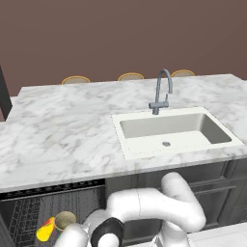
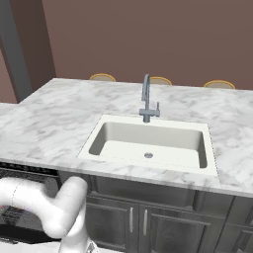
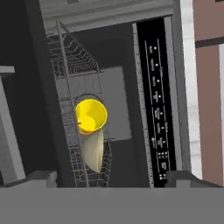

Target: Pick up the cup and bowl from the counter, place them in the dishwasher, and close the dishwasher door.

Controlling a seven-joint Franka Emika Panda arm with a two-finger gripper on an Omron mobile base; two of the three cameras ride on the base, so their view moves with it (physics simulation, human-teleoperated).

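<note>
The dishwasher (image 1: 29, 210) stands open under the counter (image 1: 62, 130), its grey wire rack (image 3: 72, 65) showing. In the rack the yellow cup (image 3: 91, 115) lies with its mouth toward the hand camera, and the tan bowl (image 3: 94, 151) stands on edge right beside it. The left base view has the same cup (image 1: 45, 231) and bowl (image 1: 64, 220) low on the left, next to my arm. My gripper (image 3: 113, 179) is open and holds nothing, pulled back from both. The dishwasher door (image 3: 157, 109) hangs open, the black strip with white control marks showing on the body just under the counter.
An inset cream sink (image 1: 173, 130) with a grey tap (image 1: 161, 91) takes up the counter's right half. Round tan stool tops (image 1: 75, 80) show behind its far edge. Dark grey cabinet fronts (image 2: 143, 217) run below the sink. My white arm (image 2: 59, 202) bends low before the dishwasher.
</note>
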